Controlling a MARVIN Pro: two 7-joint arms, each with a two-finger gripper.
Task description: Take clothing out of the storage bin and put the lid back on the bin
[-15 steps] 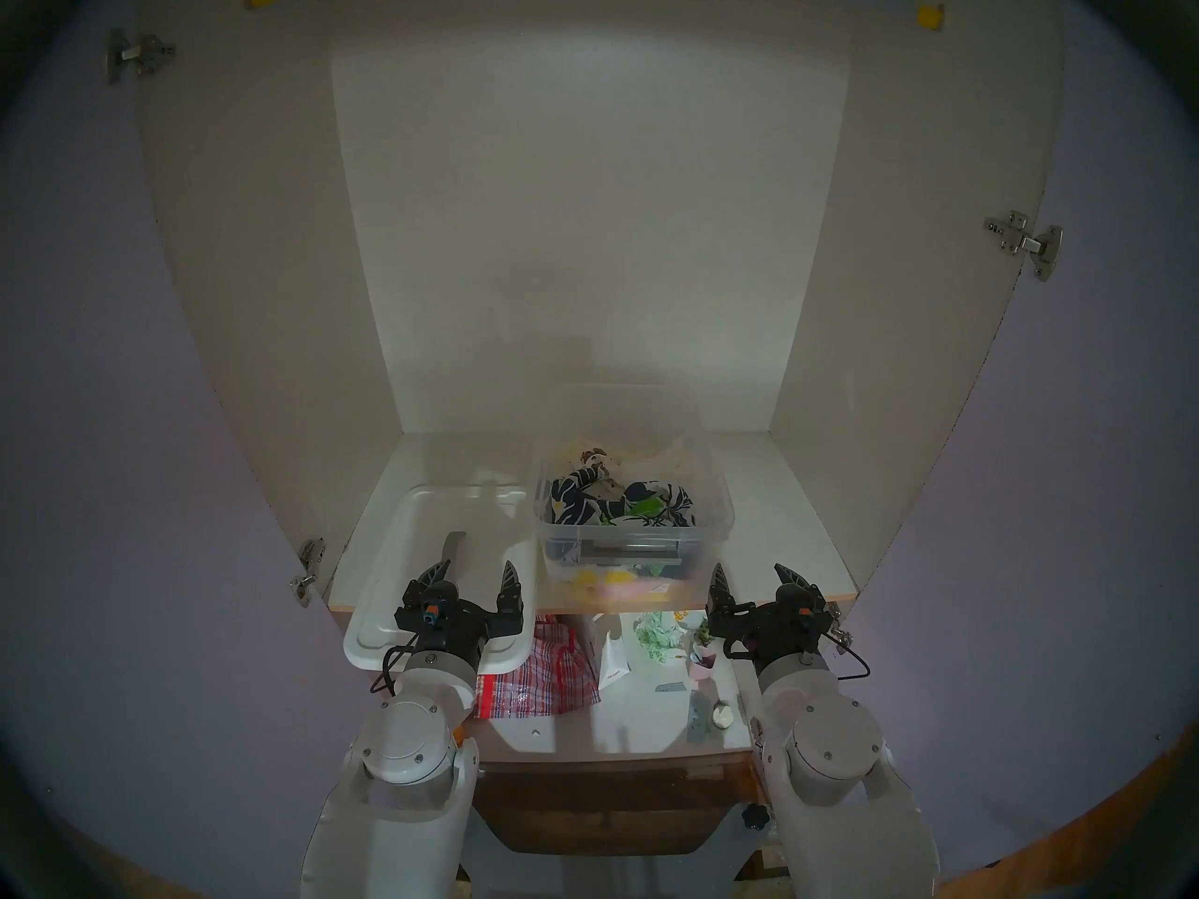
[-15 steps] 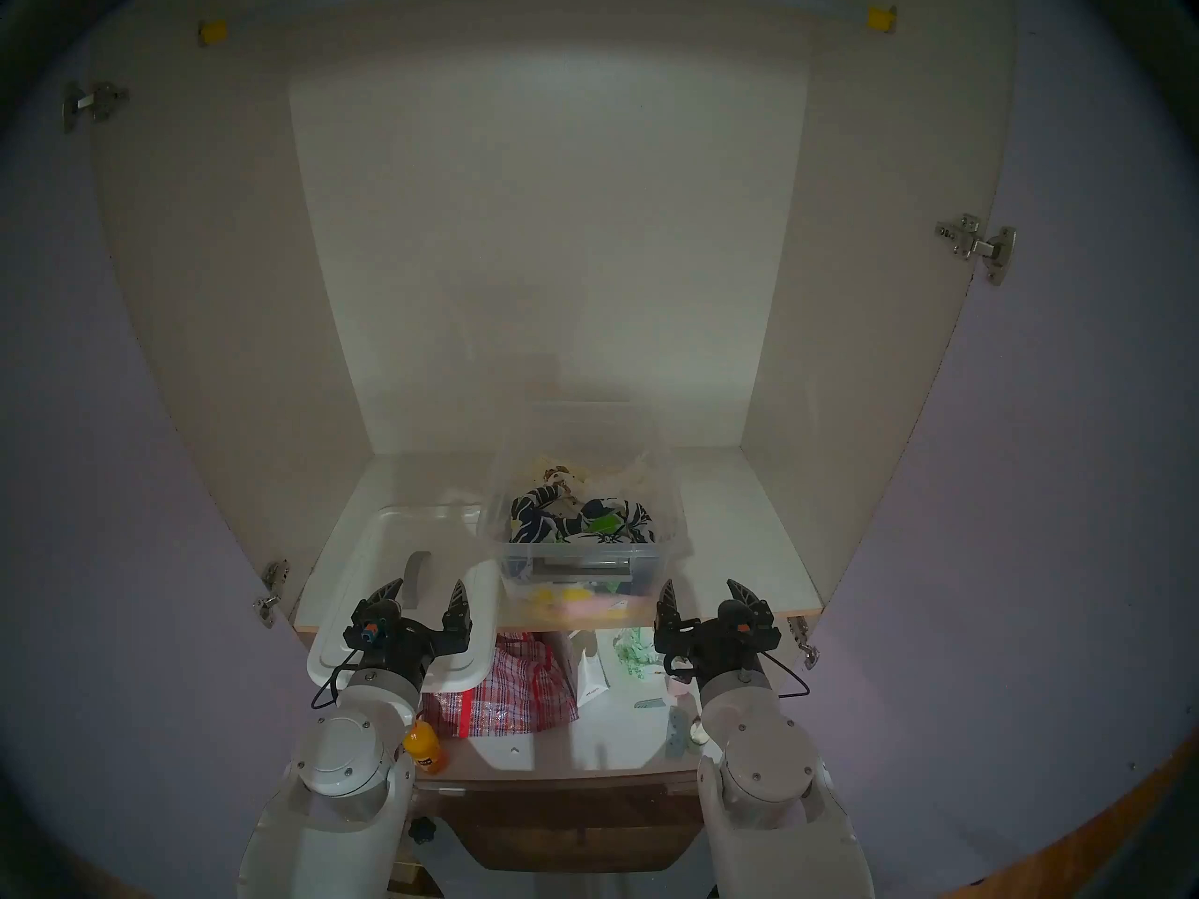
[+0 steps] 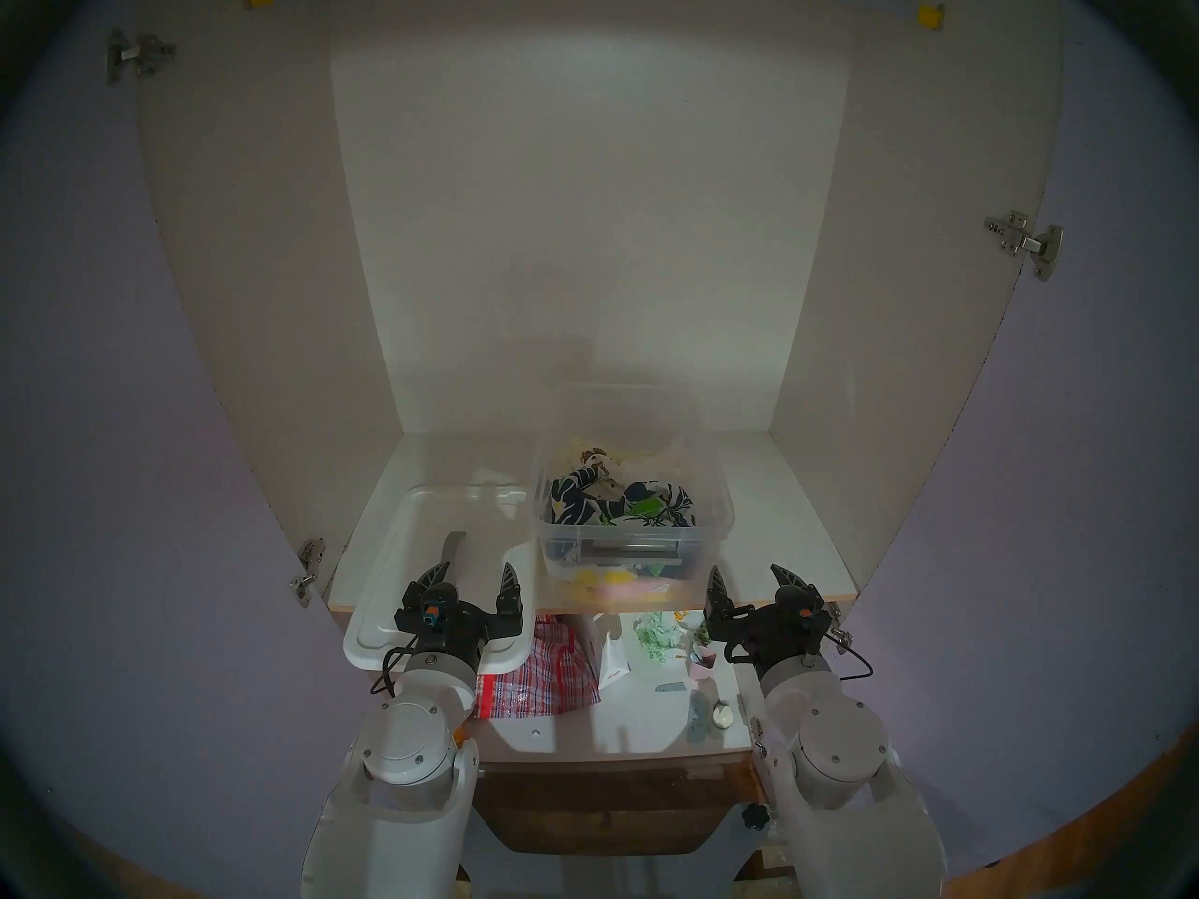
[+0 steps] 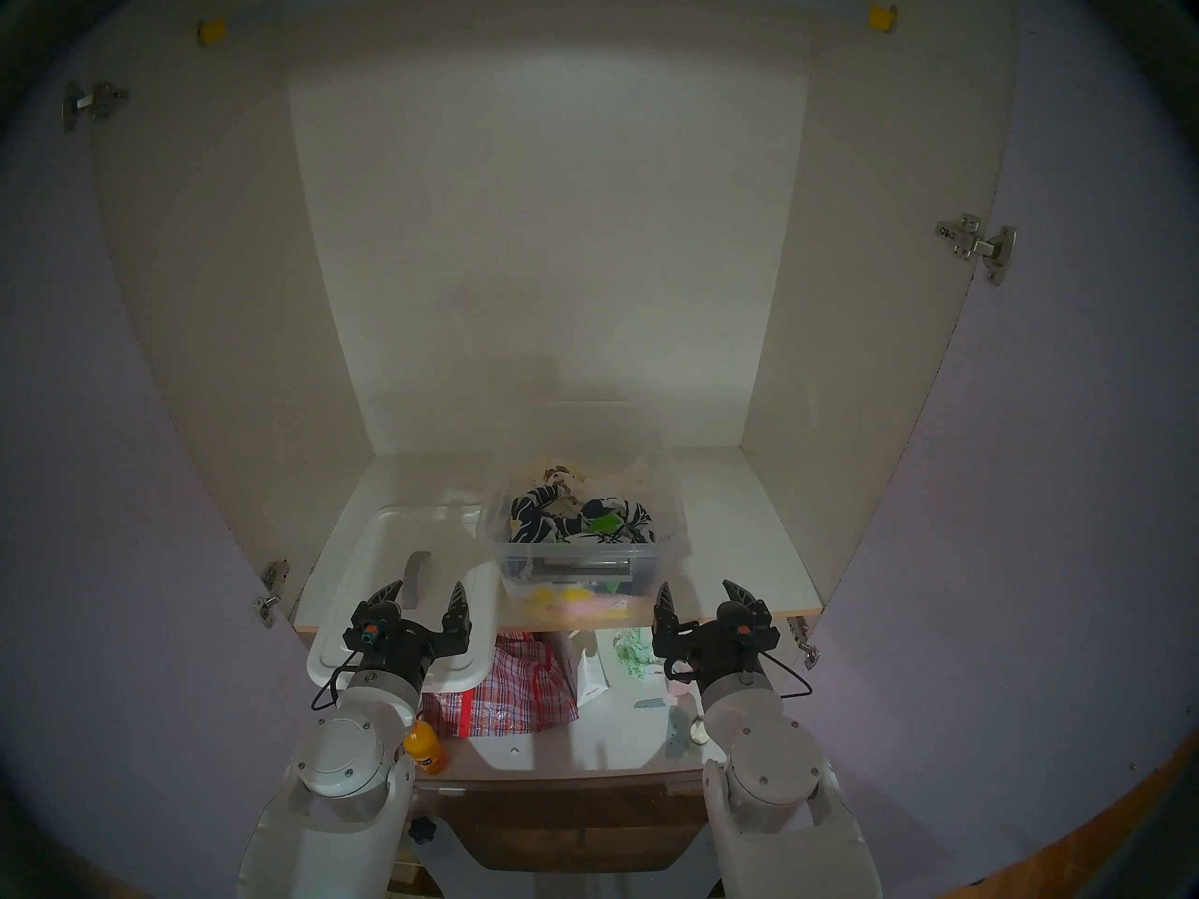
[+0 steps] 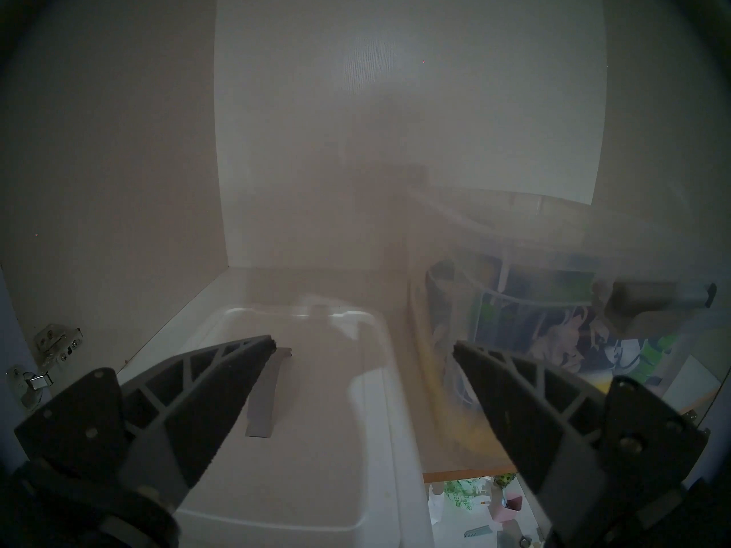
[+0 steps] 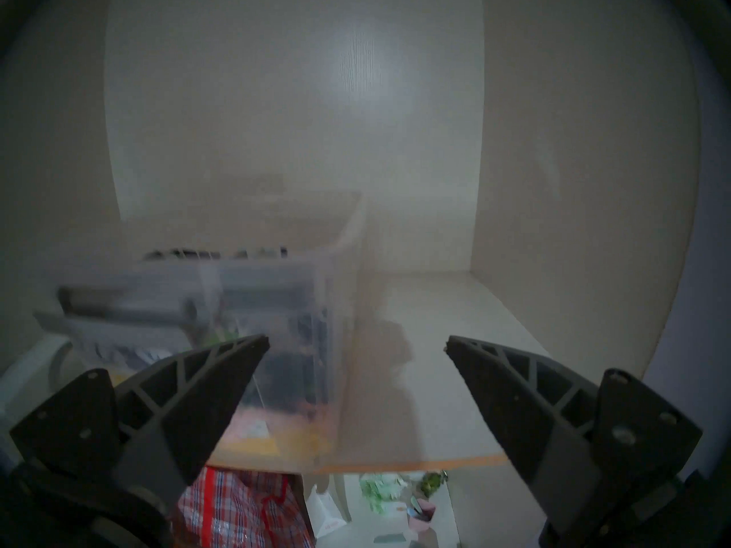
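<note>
Cupboard shelf (image 3: 772,521) low in the frame holds the open storage bin (image 3: 717,489) just right of centre. Its lid (image 3: 415,541) lies flat on the shelf at lower left, hanging over the front edge. The clothing (image 3: 616,505), navy with white flowers and green leaves, is bunched inside the bin. The left gripper (image 3: 477,576) hovers over the lid's near end; the right gripper (image 3: 752,580) hangs at the shelf edge, right of the bin's front. Both have their fingers spread and hold nothing. The lid being off, the step in hand looks like taking out the clothing. Next, a gripper likely needs to rise over the bin's rim and dip into the fabric.
</note>
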